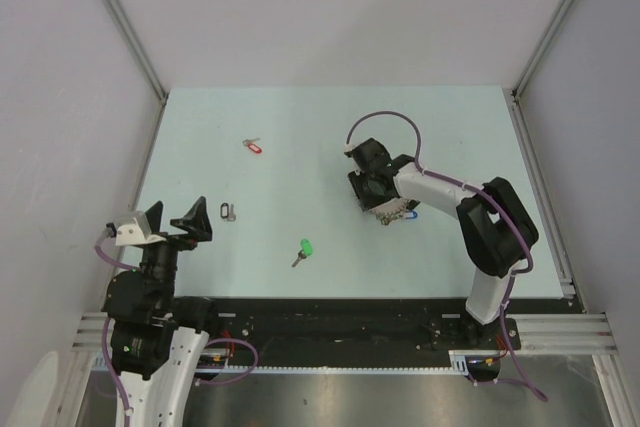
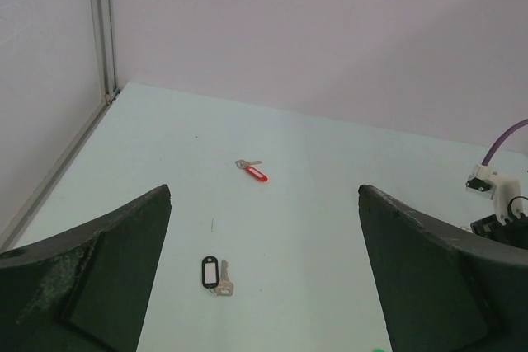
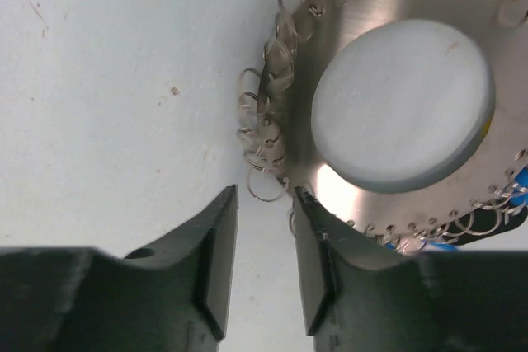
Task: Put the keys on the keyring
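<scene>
Keyring (image 3: 363,2): here it is, the large silvery doughnut-shaped metal hoop, lying flat on the right half of the desk directly beneath the right arm's wrist. Its rim bristles with small wire loops (image 3: 264,133), and a blue tag (image 3: 518,185) peeks out at the edge.
Right claw (image 3: 264,195): it points down at the hoop's rim with the jaws drawn in to a slim gap. One little loop lies just off the fingertips, and nothing I can see is clamped.
Left claw (image 2: 264,274): released and spread wide, it is raised over the near left corner and carries nothing.
Green key (image 1: 303,250): the small silver key with a bright green plastic tag lies alone near the front edge, well apart from the hoop.
Black key (image 2: 214,274): a silver key on a black oval tag lies left of centre, ahead of the left arm.
Red key (image 2: 253,171): a silver key with a red tag lies farther back on the left half.
Desk (image 1: 300,117): a pale green flat top, walled in white.
</scene>
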You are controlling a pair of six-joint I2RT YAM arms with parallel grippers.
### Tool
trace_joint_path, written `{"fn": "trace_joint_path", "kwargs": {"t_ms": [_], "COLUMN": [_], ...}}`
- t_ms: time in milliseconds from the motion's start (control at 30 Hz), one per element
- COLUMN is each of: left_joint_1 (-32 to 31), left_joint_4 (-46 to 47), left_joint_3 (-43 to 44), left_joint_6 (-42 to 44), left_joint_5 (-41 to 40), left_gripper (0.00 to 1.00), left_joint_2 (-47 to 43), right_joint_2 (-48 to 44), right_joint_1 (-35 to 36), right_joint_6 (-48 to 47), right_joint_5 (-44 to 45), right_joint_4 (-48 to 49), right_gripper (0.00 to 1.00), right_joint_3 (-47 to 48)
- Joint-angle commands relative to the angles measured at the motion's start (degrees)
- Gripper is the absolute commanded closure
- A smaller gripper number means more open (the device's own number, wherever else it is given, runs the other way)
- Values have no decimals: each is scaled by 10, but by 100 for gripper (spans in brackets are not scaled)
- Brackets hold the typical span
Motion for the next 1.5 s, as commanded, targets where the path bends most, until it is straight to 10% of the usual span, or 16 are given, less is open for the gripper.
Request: {"fn": "trace_joint_path", "kwargs": {"t_ms": [0,500,1467], "left_joint_1": [-1,-1,-1], "left_joint_4": [8,8,8], "left_joint_3": [11,10,10], "left_joint_6": [13,13,14], "left_joint_5": [15,18,22], "left_gripper": [0,0,0], "left_joint_2": [-57,-59,-59], "right_joint_2": [-22,-32,14], "right_joint_1": [19,57,53], "right_joint_6": [24,-214,-259], "right_joint_5": [15,68,68], "right_joint_4": [-28,-42,29], "right_gripper": [54,60,70], "right_joint_3": [17,3,-33]}}
